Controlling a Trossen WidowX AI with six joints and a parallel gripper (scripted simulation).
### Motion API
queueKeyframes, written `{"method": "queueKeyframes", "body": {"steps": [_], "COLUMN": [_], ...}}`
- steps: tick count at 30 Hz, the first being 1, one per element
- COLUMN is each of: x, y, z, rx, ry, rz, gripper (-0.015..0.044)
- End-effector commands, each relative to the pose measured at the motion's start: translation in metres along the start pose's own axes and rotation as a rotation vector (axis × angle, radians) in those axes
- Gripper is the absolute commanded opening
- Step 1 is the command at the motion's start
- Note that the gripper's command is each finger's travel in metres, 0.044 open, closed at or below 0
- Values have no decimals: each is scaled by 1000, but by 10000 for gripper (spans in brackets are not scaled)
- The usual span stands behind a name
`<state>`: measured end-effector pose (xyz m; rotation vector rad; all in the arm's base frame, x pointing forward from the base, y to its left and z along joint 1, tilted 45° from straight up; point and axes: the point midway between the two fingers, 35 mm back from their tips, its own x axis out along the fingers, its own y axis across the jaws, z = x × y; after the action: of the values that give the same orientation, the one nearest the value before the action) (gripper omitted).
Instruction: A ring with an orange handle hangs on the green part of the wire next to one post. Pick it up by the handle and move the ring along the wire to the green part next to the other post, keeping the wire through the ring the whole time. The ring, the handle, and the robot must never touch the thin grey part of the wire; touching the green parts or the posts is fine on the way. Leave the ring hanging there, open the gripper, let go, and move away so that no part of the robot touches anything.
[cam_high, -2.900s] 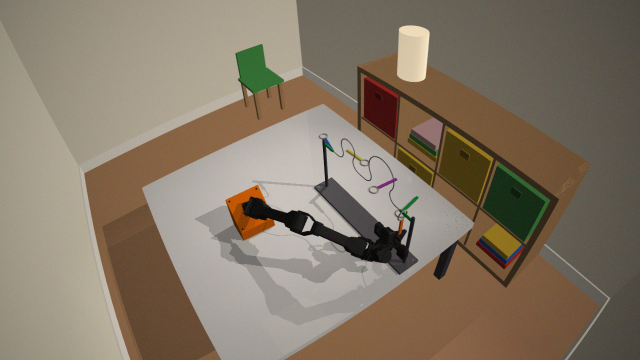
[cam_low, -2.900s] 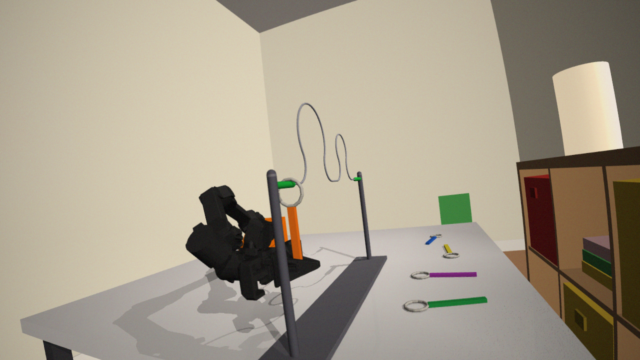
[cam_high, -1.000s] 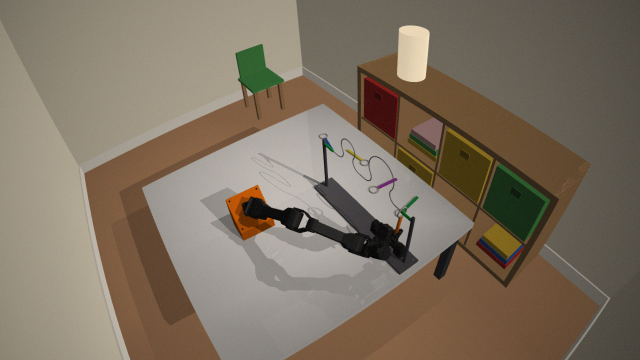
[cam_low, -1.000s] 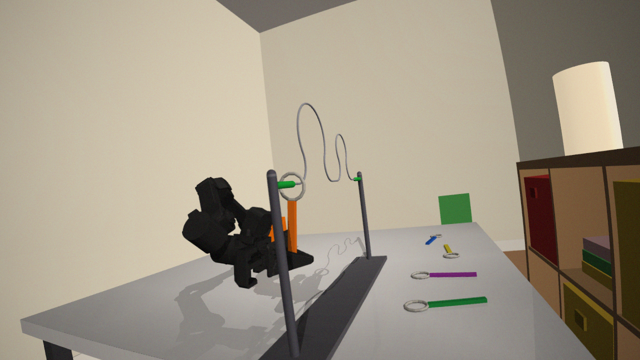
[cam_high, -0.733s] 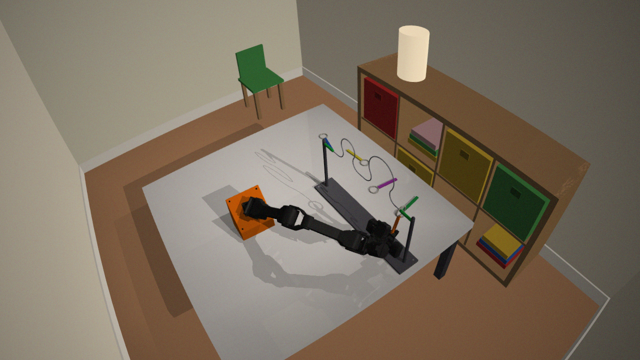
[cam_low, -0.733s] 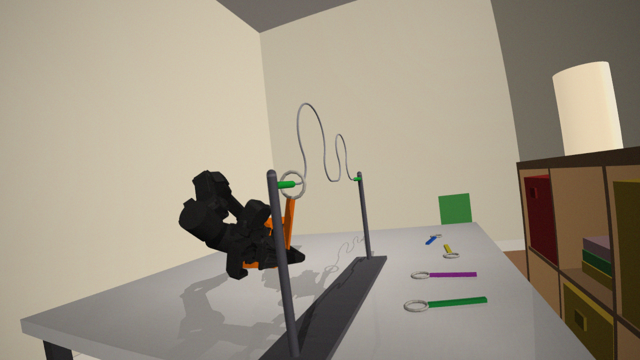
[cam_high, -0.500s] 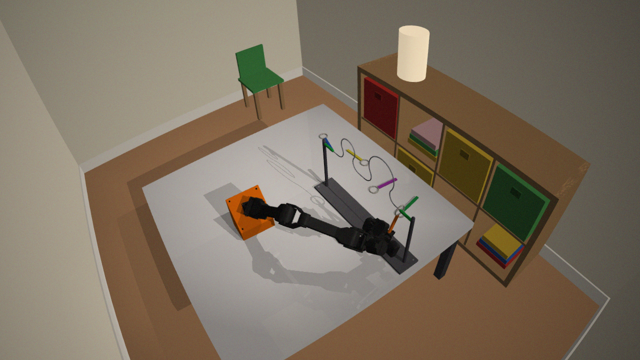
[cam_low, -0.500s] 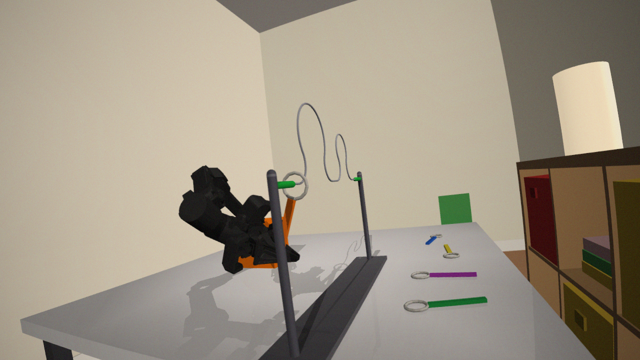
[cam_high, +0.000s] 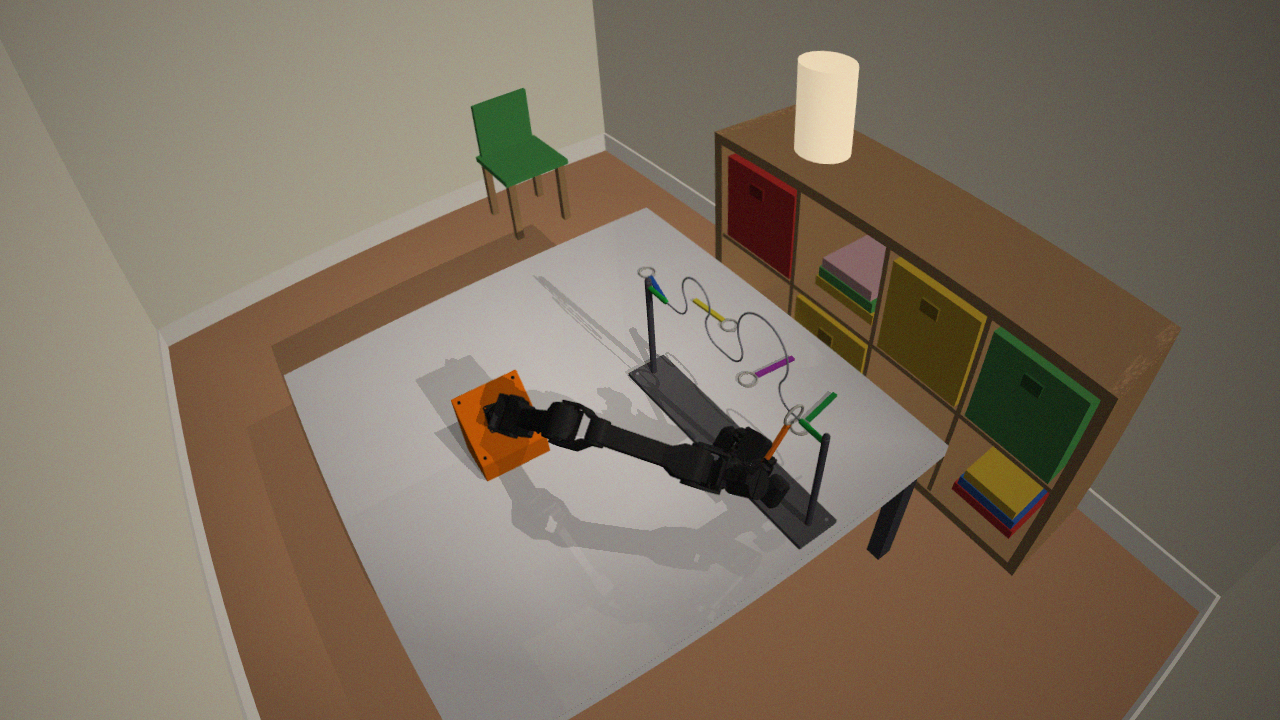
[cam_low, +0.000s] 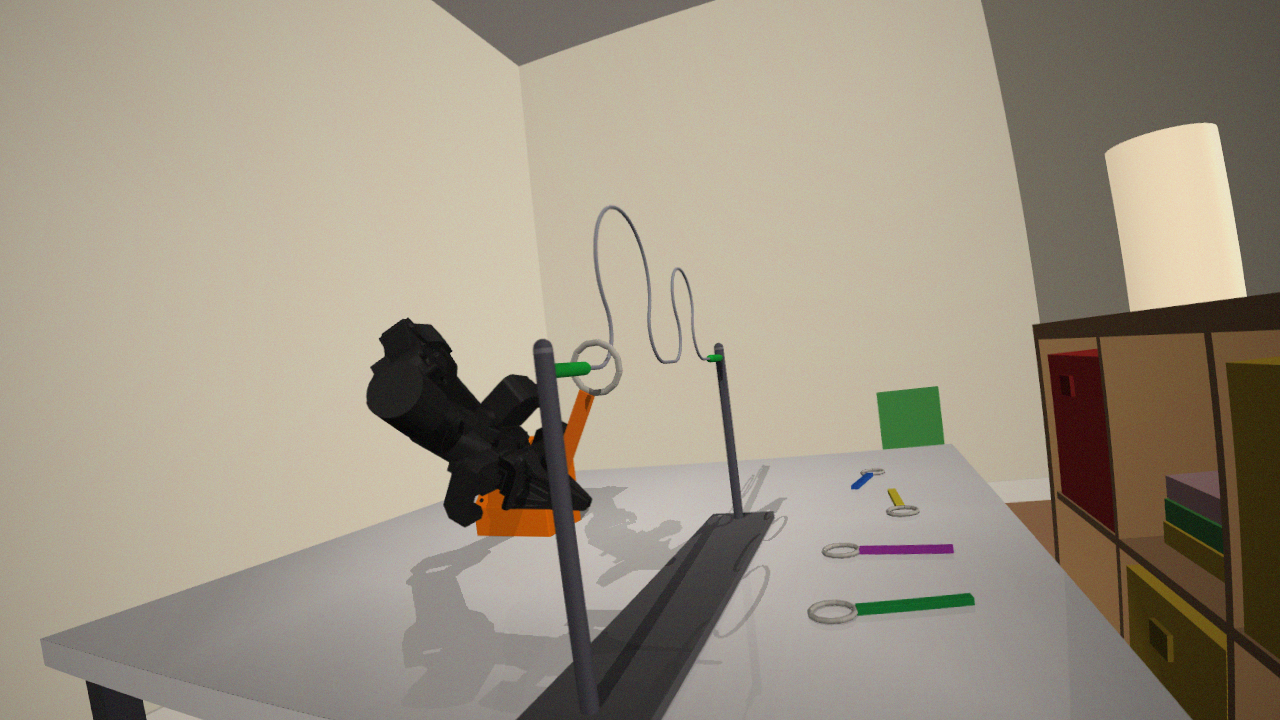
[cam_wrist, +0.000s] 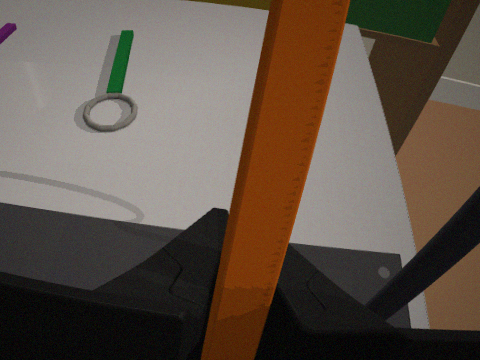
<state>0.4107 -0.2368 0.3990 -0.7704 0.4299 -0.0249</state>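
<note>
The ring (cam_high: 785, 419) (cam_low: 618, 368) encircles the wire where the near green part (cam_high: 810, 430) (cam_low: 571, 368) meets the thin grey part (cam_high: 787, 358) (cam_low: 648, 295). Whether it touches the grey wire is too small to tell. Its orange handle (cam_high: 779, 442) (cam_low: 580, 420) (cam_wrist: 280, 150) slants down from the ring to my gripper (cam_high: 765, 460) (cam_low: 569, 488) (cam_wrist: 230, 226), which is shut on it. The gripper is below the wire, beside the near post (cam_high: 818, 479) (cam_low: 563, 528). The other green part (cam_high: 657, 293) (cam_low: 714, 358) is at the far post (cam_high: 651, 326) (cam_low: 729, 438).
The dark base (cam_high: 689, 407) (cam_low: 680, 595) (cam_wrist: 100, 255) joins both posts. Loose rings with green (cam_high: 821, 408) (cam_low: 913, 604) (cam_wrist: 121, 62), purple (cam_high: 775, 366) (cam_low: 905, 548), yellow (cam_high: 708, 310) (cam_low: 896, 497) and blue (cam_low: 861, 480) handles lie behind the wire, toward the shelf (cam_high: 939, 205).
</note>
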Motion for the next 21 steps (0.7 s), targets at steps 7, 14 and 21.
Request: {"method": "queueKeyframes", "body": {"steps": [7, 14, 21], "x": [-1, -3, -6], "y": [27, 48, 71], "z": [0, 3, 10], "rx": [114, 228, 366], "ry": [5, 3, 0], "rz": [67, 132, 211], "gripper": [-150, -150, -150]}}
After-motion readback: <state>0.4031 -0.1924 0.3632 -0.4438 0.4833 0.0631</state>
